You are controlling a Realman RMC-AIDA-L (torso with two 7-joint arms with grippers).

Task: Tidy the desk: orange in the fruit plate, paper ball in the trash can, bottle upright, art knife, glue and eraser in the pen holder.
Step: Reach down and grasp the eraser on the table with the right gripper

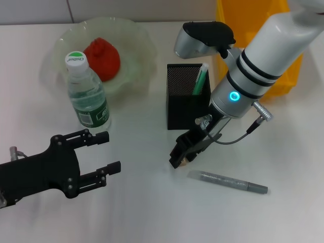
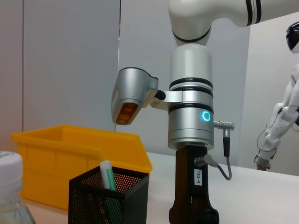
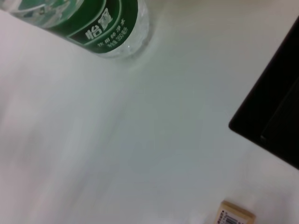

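Two arms: the right gripper is low over the desk just in front of the pen holder; whether it is apart or closed I cannot tell. The left gripper hangs wide apart and empty, near the bottle.
Yellow bin: behind the pen holder; a high swing of the right arm could clip it.
Fruit plate: already holds the orange; no risk seen.
Pen holder: light mesh with a green-capped stick inside; a bump on the lift could tip it.
Bottle: upright, just beyond the left gripper; a careless left move would probably topple it.
Art knife: flat on the desk beside the right gripper; a sideways drag could sweep it away.
Eraser: on the desk right by the right gripper; small and flat, so an off-centre pinch may squirt it out.
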